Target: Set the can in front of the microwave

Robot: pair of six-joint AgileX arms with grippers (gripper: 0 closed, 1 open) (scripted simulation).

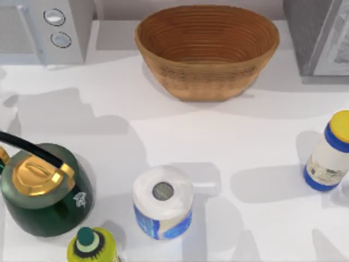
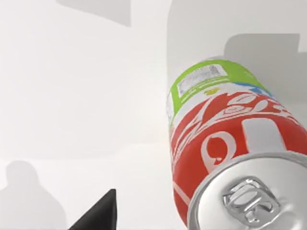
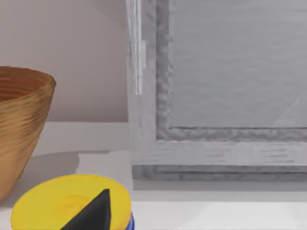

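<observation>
The can (image 2: 225, 143), red above, green below and with a silver top, looms close in the left wrist view, its top tilted toward the camera above the white table. A dark tip of my left gripper (image 2: 96, 215) pokes in beside the can, apart from it; whether the can is held is unclear. The microwave (image 1: 54, 27), light grey with two round dials, stands at the table's back left. A dark tip of my right gripper (image 3: 91, 213) hangs over the jar's yellow cap (image 3: 57, 203).
A woven basket (image 1: 207, 49) sits at back centre and a darker grey appliance (image 1: 322, 33) at back right. A green kettle (image 1: 43, 191), a paper roll (image 1: 162, 202) and a yellow-green bottle (image 1: 91, 246) crowd the front left. The yellow-capped jar (image 1: 330, 153) stands at the right.
</observation>
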